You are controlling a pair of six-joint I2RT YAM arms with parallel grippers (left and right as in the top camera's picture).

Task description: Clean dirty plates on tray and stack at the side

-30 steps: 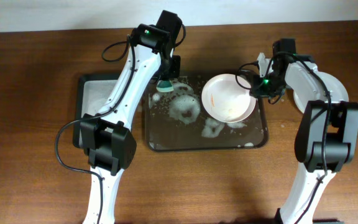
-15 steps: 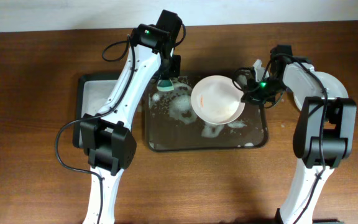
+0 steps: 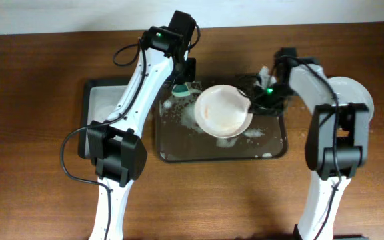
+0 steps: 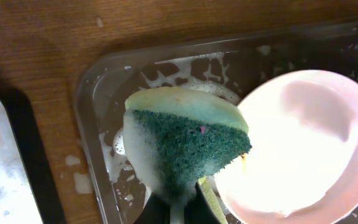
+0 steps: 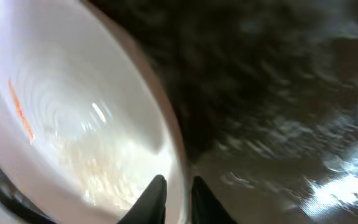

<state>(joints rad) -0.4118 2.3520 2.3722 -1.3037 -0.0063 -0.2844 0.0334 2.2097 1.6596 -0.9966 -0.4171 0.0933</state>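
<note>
A white plate [image 3: 223, 111] with a thin orange smear [image 5: 18, 112] hangs tilted over the dark grey tray [image 3: 272, 155]. My right gripper [image 3: 252, 100] is shut on its right rim, one finger inside the plate [image 5: 73, 124] and one outside, as the right wrist view [image 5: 178, 196] shows. At the tray's back left, my left gripper [image 3: 182, 83] is shut on a soapy green and yellow sponge [image 4: 185, 140]. The sponge sits just left of the plate's edge [image 4: 297, 149], and I cannot tell whether they touch. Another white plate [image 3: 360, 93] lies on the table at the right, partly hidden by the right arm.
Foam patches and water lie on the tray floor [image 3: 199, 137]. A smaller black-rimmed tray [image 3: 102, 110] with a light grey inside sits to the left, partly under the left arm. Bare wooden table [image 3: 32, 133] surrounds both trays.
My right gripper has carried the plate leftward over the tray, close to the sponge. The left gripper and sponge have barely moved.
</note>
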